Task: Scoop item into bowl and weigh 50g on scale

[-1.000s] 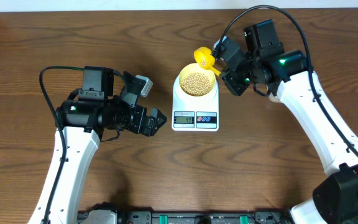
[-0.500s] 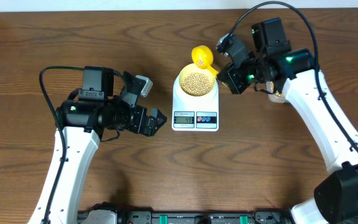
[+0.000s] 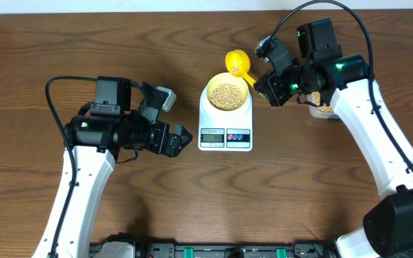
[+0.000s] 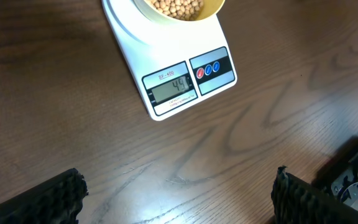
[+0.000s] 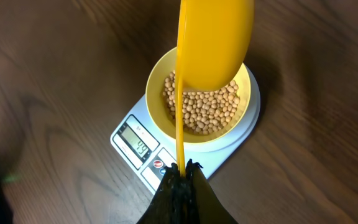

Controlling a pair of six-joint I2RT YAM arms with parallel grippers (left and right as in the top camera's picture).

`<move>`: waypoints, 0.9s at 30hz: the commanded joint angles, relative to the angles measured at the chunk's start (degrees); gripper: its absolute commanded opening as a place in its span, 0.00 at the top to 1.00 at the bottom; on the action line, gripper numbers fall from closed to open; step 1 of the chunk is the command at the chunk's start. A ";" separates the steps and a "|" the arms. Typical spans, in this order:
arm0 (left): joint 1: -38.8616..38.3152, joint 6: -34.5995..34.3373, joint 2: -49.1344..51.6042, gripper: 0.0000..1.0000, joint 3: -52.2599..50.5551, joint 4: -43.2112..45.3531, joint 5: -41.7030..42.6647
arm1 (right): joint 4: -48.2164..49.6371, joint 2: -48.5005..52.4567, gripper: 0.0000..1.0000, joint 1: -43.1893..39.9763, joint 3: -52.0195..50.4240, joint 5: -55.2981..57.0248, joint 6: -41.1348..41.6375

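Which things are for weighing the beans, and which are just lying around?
For the job: beans, bowl, scale, yellow scoop, right tool holding it, bean tub.
Just there: left tool, open and empty; black gear along the near edge.

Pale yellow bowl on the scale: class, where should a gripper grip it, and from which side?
Probably the bowl by its rim, pinched from above on the left gripper side: that thin edge shows bare, while the scoop hangs at the far right.
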 commanded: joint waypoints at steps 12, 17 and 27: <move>0.28 0.33 0.24 0.02 -0.31 -0.17 -0.50 | 1.49 0.35 0.99 0.07 0.94 -1.38 0.55; 0.28 0.33 0.24 0.02 -0.31 -0.17 -0.50 | 1.92 0.35 0.99 1.62 0.92 1.64 -7.15; 0.28 0.33 0.24 0.02 -0.31 -0.17 -0.50 | 1.99 0.35 0.99 4.15 0.92 7.69 -8.55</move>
